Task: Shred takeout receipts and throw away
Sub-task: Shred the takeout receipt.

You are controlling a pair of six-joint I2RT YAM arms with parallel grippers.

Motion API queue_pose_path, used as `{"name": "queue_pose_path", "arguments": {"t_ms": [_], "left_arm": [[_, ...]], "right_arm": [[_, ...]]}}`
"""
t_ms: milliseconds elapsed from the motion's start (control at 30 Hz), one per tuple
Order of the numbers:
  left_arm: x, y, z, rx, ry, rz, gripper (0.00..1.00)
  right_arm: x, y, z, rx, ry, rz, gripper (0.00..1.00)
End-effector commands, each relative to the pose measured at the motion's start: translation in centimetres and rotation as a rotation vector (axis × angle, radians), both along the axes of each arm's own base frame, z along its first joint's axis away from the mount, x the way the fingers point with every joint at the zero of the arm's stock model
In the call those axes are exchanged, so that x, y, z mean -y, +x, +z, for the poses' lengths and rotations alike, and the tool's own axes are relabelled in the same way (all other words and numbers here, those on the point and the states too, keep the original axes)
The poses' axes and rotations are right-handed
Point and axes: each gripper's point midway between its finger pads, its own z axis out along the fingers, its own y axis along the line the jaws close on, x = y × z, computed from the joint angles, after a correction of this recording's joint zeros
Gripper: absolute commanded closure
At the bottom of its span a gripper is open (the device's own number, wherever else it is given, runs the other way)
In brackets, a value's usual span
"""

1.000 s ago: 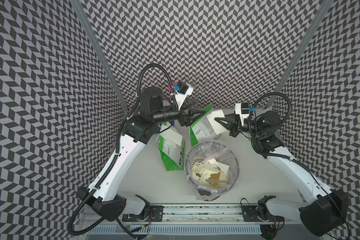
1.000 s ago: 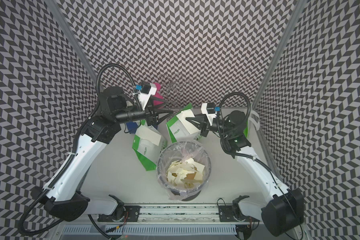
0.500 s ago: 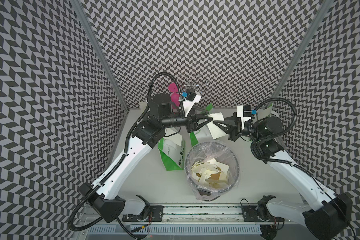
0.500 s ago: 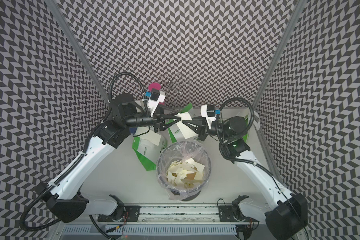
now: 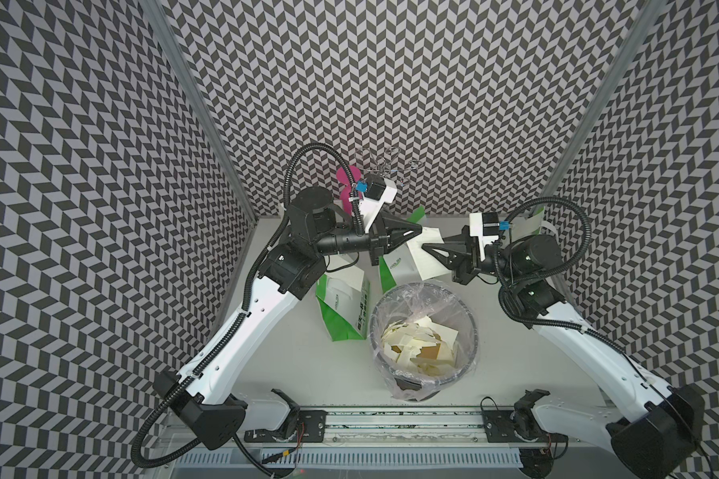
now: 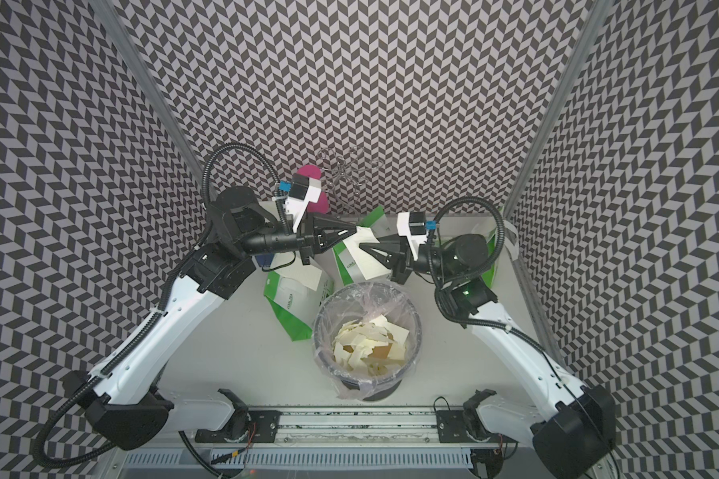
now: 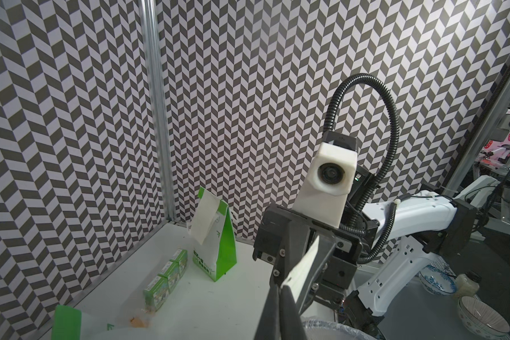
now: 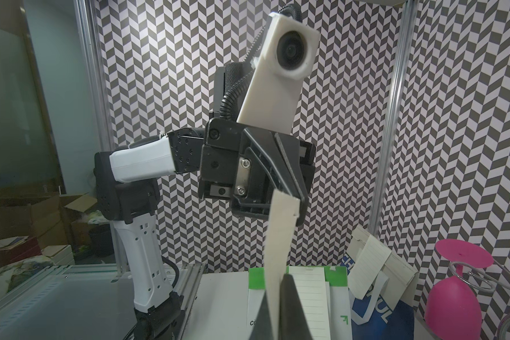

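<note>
Right wrist view: a takeout receipt (image 8: pixel 278 244), a cream strip, is being held in the air between the two grippers. The far end is being pinched by the left gripper (image 8: pixel 298 206), jaws clamped on the paper. The near end is being squeezed by the right gripper (image 8: pixel 276 287), jaws likewise clenched on it.

In a top view the two gripper tips are being kept close together, just behind the bin (image 5: pixel 474 327) and above the table (image 5: pixel 291 352). The strip is being held in front of a green-and-white bag (image 5: pixel 393 269). Torn scraps (image 5: pixel 411 344), cream and ragged, are lying piled inside the bin's clear liner.

In the left wrist view a second receipt (image 7: pixel 203 220) is hanging on the face of an upright bag (image 7: pixel 223 253) near the back corner, well apart from the grippers.
</note>
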Motion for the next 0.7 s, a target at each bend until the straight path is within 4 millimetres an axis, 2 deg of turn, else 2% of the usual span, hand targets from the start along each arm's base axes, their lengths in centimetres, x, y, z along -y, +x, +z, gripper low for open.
{"name": "queue_pose_path", "arguments": {"t_ms": [0,67,133,167,233,400,667], "left_arm": [[-0.1,-1.1,0.1,0.013,0.0,-0.031,1.0],[-0.2,-1.0,0.0,0.013,0.009,-0.02,1.0],[-0.4,-1.0,-0.1,0.021,0.025,-0.009,1.0],[-0.5,-1.1,-0.1,0.025,0.034,-0.005,1.0],[-0.6,-1.0,-0.3,0.035,0.059,0.007,1.0],[-0.5,-1.2,-1.0,0.029,0.105,-0.011,1.0],[-0.6,-1.0,-1.4,0.041,0.153,-0.008,1.0]], "right_arm": [[0.4,-0.8,1.6,0.046,0.042,-0.01,1.0],[0.3,-0.8,1.7,0.046,0.037,-0.008,0.93],[0.3,-0.4,1.4,0.06,-0.002,-0.04,0.64],[0.4,-0.2,1.3,0.067,-0.02,-0.063,0.54],[0.7,0.4,1.4,0.077,-0.053,-0.129,0.46],[0.6,1.0,1.7,0.085,-0.126,-0.155,0.46],[-0.2,1.3,1.5,0.069,-0.195,-0.106,0.6]]}}
